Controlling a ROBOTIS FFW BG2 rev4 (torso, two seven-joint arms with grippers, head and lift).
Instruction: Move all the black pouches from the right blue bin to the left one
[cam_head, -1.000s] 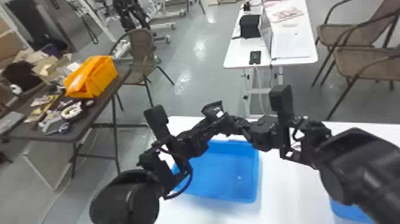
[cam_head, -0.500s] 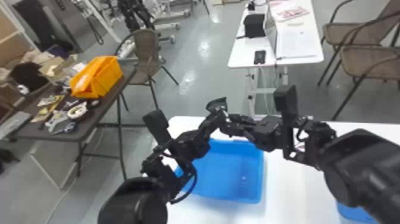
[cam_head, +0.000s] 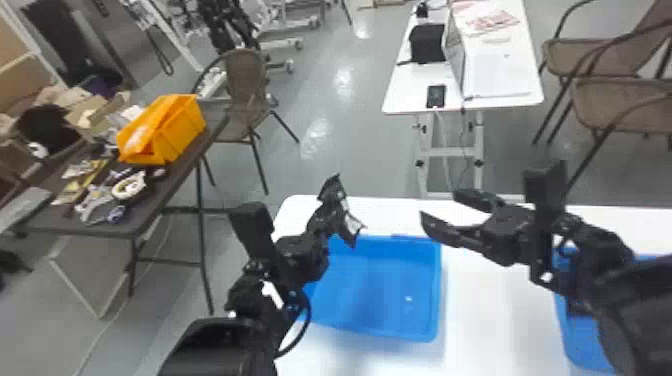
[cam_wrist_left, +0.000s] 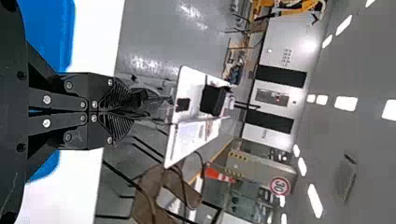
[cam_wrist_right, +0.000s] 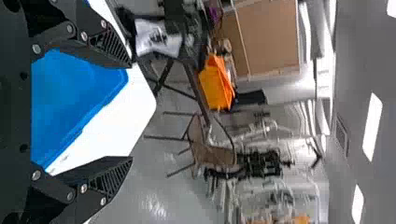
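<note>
The worktop (cam_head: 490, 320) carried the left bin (cam_head: 380, 285) and right bin (cam_head: 582, 335). The right pincer (cam_head: 440, 204) was spread wide, holding nothing. The left pincer (cam_wrist_left: 128, 111) was clamped narrow on a pouch (cam_wrist_right: 150, 41), raised near the left bin's far rim. Judged step: deposit. The next move called for lowering the pouch inside, then release.

Left bin (cam_head: 380, 295) blue — table (cam_head: 490, 320) white; crate (cam_head: 175, 132) orange.
</note>
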